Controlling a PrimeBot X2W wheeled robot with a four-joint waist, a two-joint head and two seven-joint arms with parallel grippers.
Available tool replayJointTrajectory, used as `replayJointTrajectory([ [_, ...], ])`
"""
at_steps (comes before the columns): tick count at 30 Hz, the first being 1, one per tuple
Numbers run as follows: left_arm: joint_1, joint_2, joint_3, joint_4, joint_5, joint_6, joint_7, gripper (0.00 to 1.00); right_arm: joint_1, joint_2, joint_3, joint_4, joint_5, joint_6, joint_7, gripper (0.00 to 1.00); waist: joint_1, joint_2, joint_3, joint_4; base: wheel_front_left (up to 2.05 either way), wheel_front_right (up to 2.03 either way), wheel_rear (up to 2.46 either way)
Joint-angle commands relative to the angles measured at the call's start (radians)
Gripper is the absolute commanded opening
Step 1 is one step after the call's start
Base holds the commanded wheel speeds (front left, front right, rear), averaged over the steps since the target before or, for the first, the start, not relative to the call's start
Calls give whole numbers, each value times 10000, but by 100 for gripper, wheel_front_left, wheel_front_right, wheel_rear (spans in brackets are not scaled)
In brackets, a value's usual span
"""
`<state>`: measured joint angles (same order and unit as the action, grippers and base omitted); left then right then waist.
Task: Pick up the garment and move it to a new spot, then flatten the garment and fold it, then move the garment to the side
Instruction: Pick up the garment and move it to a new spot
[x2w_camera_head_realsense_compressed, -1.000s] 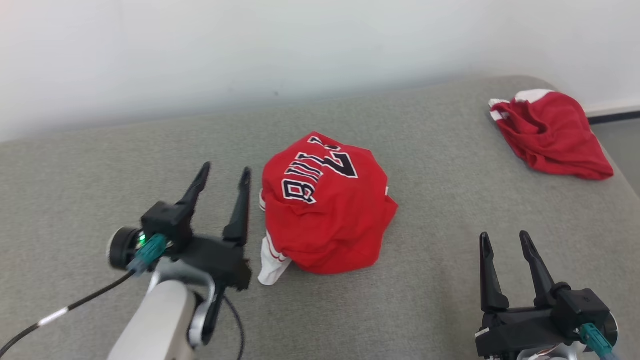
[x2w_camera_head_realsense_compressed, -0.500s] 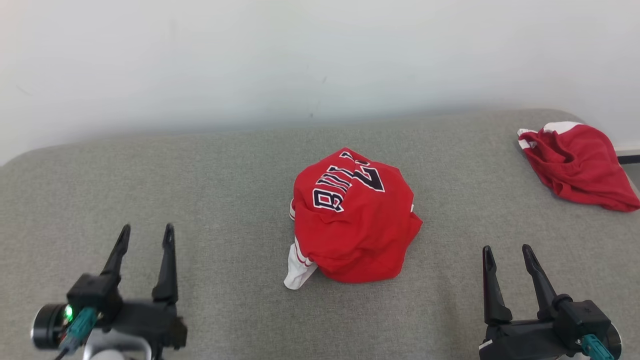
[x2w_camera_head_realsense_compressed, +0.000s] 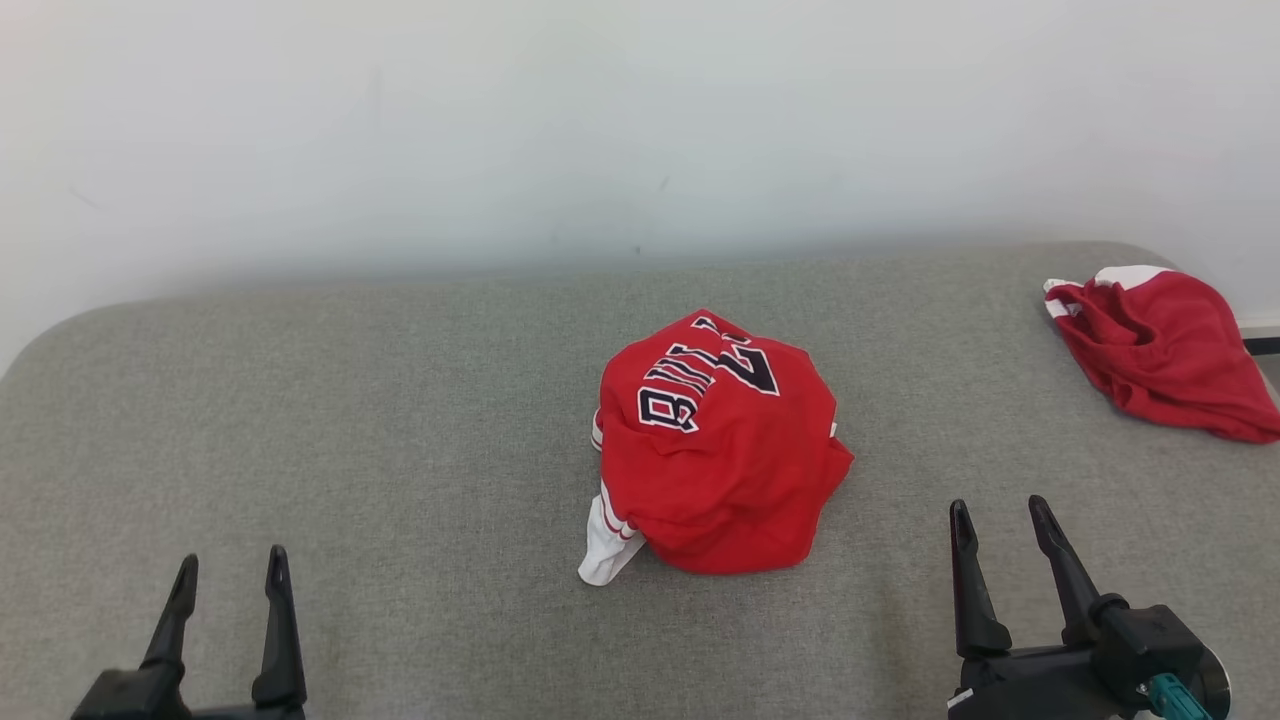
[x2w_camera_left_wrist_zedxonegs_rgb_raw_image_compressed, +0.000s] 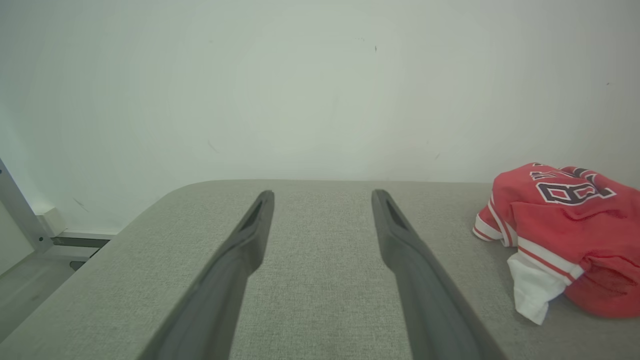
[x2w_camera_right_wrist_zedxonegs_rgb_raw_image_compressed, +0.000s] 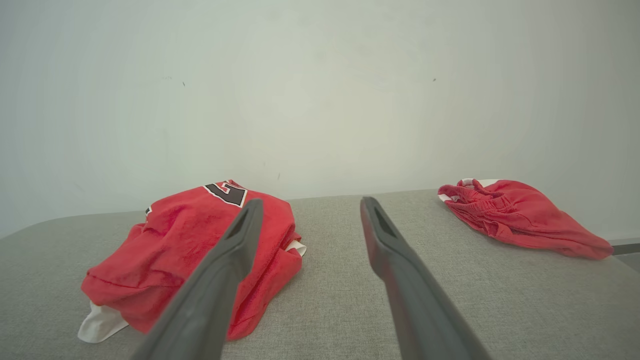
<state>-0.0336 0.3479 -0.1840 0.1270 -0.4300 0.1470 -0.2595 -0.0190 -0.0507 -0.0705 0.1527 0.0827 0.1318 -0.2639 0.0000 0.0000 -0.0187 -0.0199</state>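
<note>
With left tool (x2w_camera_head_realsense_compressed: 232, 557) and right tool (x2w_camera_head_realsense_compressed: 999, 503) open and empty at the lower corners, bring one onto the centre jersey (x2w_camera_head_realsense_compressed: 720, 445) and pinch a top fold

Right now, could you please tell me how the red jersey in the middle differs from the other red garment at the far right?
The red jersey shows dark, white-edged lettering; the plain red garment shows no print. The red jersey sits in the middle of the grey surface; the plain red garment lies at its far right edge. The red jersey is bunched into a taller mound; the plain red garment lies flatter. Both are crumpled and red with white trim.
</note>
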Motion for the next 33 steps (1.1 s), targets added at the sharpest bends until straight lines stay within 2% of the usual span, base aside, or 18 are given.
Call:
replayJointTrajectory([
  [1, 218, 19, 48, -87, 68, 21, -51, 100, 112, 14, 21, 11, -61, -26, -2, 100, 0, 0, -58, -47, 0, 0, 0],
  [9, 1103, -175, 494, -766, 409, 64, -56, 100, 230, 14, 65, -7, -104, -28, -2, 100, 0, 0, -280, -141, 0, 0, 0],
  [19, 1781, -548, 1151, -1171, 933, -140, -59, 100, 411, 16, 43, -52, 1, -26, -2, 100, 0, 0, -341, -126, 0, 0, 0],
  [23, 1847, -654, 1306, -1236, 1125, -283, -60, 100, 463, 16, 19, -52, 38, -28, -2, 100, 0, 0, -347, -134, 0, 0, 0],
  [33, 2166, -1274, 2054, -1365, 1461, -952, -60, 100, 650, 16, -23, -48, 95, -28, -2, 100, 0, 0, -468, -127, 0, 0, 0],
])
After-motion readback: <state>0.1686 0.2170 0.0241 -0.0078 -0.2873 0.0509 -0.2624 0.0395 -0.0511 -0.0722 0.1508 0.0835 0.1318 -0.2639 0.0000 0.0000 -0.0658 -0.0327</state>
